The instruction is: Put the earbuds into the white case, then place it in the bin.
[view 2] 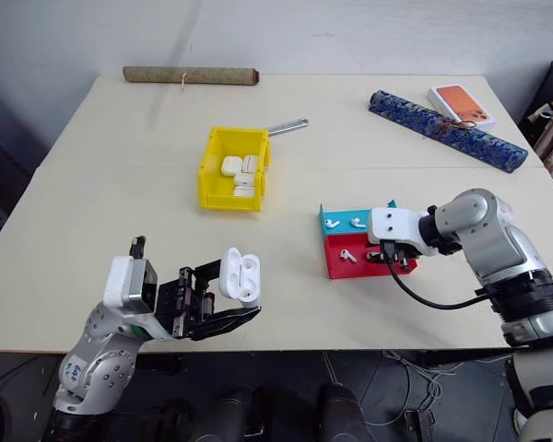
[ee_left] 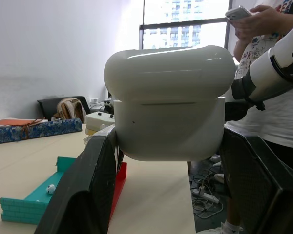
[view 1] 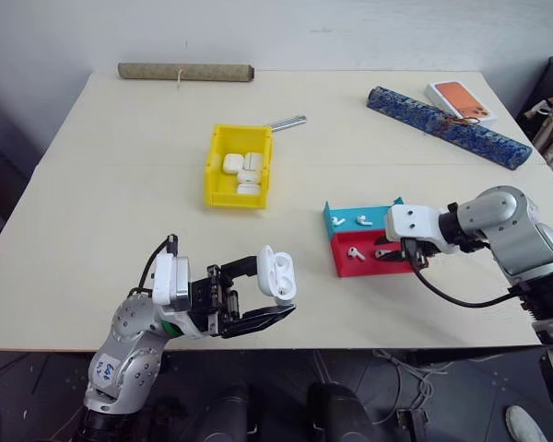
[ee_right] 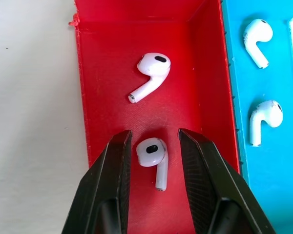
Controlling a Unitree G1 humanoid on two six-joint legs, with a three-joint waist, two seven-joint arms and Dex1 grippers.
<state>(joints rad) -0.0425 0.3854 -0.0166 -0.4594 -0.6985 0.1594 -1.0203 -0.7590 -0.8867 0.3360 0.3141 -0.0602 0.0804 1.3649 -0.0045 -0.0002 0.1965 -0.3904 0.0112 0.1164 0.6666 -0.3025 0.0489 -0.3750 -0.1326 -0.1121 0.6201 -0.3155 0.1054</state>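
Left end effector clenched on the white case, held above the near edge of the tabletop with the lid flipped up. Right end effector lowered into the red half of the red-and-teal tray, fingers partly parted and straddling one of the earbuds without visibly pinching it; hard to say whether the pads touch it. Second earbud lying in the same red compartment, a little beyond the fingertips. Two more earbuds resting in the teal compartment alongside. Yellow bin farther back, left of the tray, holding several white cases. Held case well apart from the bin, and left of and nearer than the tray
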